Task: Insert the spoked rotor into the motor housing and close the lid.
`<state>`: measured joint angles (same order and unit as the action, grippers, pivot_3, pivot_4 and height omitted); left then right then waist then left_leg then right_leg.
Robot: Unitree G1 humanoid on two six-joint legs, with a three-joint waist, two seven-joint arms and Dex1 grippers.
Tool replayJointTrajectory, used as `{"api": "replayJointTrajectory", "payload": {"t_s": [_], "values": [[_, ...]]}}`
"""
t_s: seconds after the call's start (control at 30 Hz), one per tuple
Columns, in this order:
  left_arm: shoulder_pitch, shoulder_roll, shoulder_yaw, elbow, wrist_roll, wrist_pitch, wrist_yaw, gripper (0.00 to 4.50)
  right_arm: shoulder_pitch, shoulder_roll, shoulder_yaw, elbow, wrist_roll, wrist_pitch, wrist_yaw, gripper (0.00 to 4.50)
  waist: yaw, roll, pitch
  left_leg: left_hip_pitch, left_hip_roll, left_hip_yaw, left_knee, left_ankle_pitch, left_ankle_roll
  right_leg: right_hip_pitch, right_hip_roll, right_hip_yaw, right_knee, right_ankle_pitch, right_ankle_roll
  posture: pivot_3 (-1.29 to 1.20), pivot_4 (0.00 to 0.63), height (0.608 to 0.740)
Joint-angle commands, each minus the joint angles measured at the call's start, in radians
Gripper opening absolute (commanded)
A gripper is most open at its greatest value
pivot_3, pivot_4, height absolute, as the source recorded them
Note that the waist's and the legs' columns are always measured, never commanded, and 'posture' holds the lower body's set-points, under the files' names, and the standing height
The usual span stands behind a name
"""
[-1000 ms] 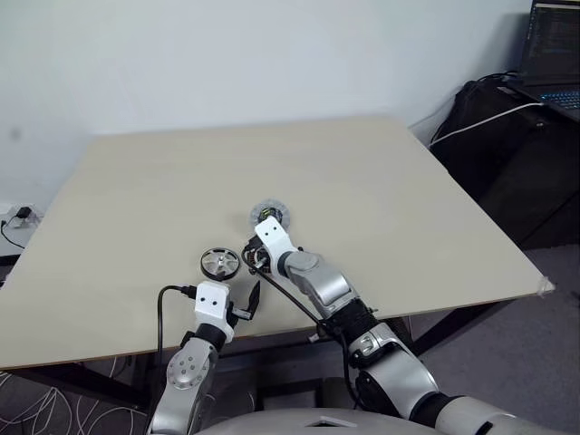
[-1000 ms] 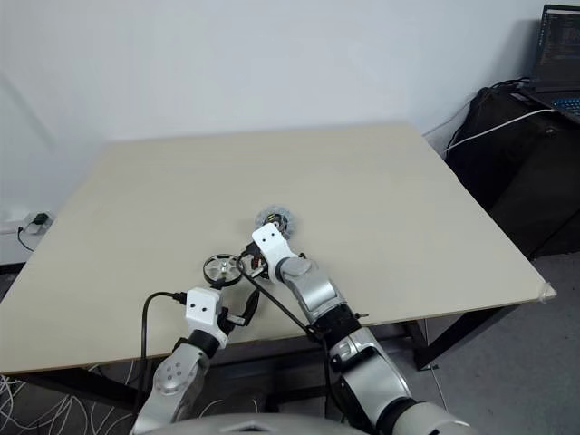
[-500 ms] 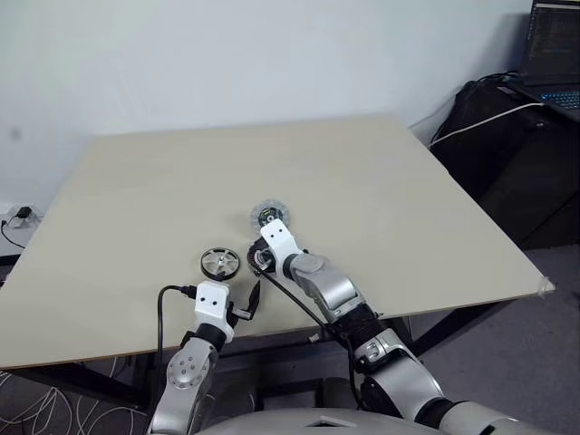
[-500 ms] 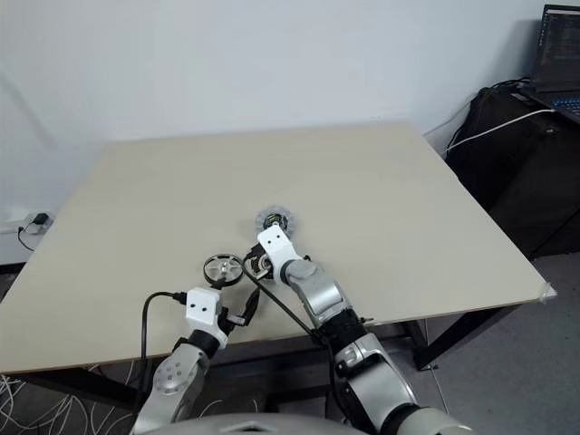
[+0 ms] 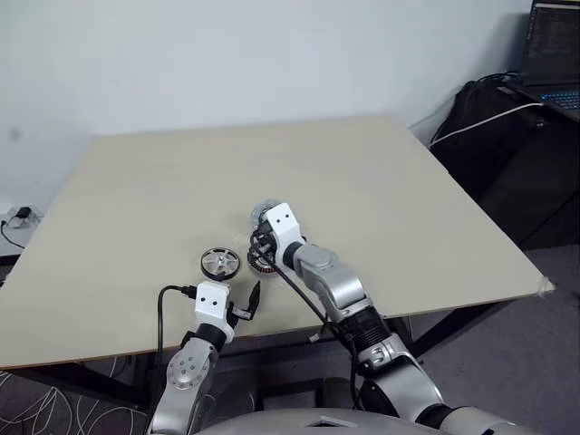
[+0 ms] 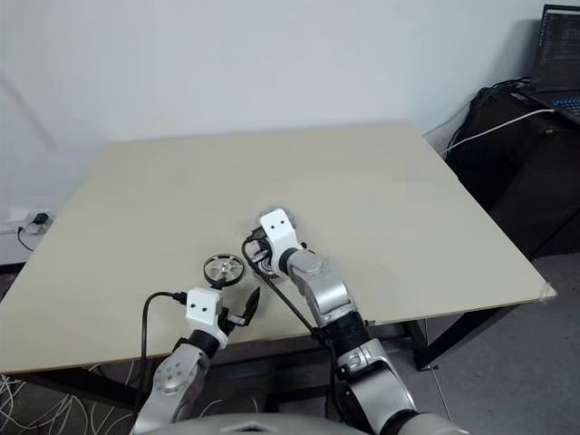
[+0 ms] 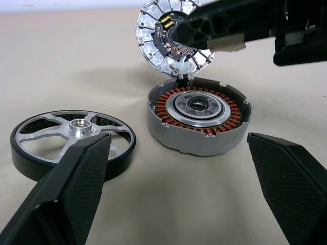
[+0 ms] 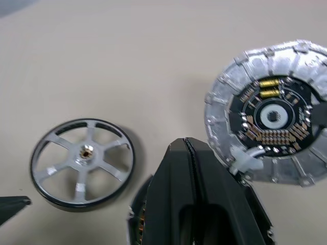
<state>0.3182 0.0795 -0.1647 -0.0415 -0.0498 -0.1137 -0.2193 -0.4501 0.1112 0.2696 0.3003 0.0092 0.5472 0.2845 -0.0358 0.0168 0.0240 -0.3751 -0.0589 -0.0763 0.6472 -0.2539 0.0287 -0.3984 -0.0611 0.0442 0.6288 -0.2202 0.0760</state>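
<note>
Now, on the bench (image 5: 381,181): three round parts are lying close together near the front edge.
Wheel: the spoked rotor (image 7: 73,141) is lying flat on the bench, just beside the motor housing (image 7: 199,116) and not touching it.
Housing: it is sitting flat with its ring of copper-brown windings facing up and nothing inside it.
Lid: the lid (image 8: 269,112) is propped up at a tilt just behind the housing, with its dark centre patch and small gold parts facing the front of the bench. It is touching the housing.
Left end effector (image 7: 181,189): its two black fingers (image 7: 76,184) are standing wide apart and holding nothing. It is pointing at the wheel and the housing from the front edge of the bench.
Right end effector (image 8: 188,153): its fingers are pressed tight together and holding nothing. It is hanging over the housing, with its tip near the lid.
Side: a laptop (image 5: 553,54) is sitting on a dark stand off to the right of the bench.
</note>
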Motion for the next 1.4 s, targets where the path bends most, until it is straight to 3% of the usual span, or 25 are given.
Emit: {"api": "replayJointTrajectory", "payload": {"t_s": [0.03,0.93,1.4], "values": [[-0.009,-0.004,0.003,-0.021,-0.004,-0.007,-0.001,4.5,-0.017,0.004,0.013,0.019,-0.013,-0.028,0.001,0.02,0.0,0.0,0.0,0.0,0.0,0.0,0.0,0.0,0.0,0.0,0.0,0.0,0.0,0.0,0.0,0.0,0.0,0.74],[-0.01,-0.001,0.005,-0.018,-0.004,-0.01,-0.003,4.5,-0.037,-0.015,-0.024,0.204,-0.044,-0.094,-0.031,0.02,0.001,0.0,0.0,0.0,0.0,0.0,0.0,0.0,0.0,0.001,0.0,0.0,0.0,0.0,0.0,0.0,0.0,0.74],[-0.015,0.003,0.007,-0.009,-0.006,-0.013,-0.009,4.5,0.052,-0.08,-0.023,0.076,-0.027,-0.052,0.016,0.02,0.014,0.0,0.0,0.0,-0.001,0.0,0.001,0.0,0.0,0.001,0.0,0.0,0.0,0.0,0.0,0.0,0.0,0.74]]}}
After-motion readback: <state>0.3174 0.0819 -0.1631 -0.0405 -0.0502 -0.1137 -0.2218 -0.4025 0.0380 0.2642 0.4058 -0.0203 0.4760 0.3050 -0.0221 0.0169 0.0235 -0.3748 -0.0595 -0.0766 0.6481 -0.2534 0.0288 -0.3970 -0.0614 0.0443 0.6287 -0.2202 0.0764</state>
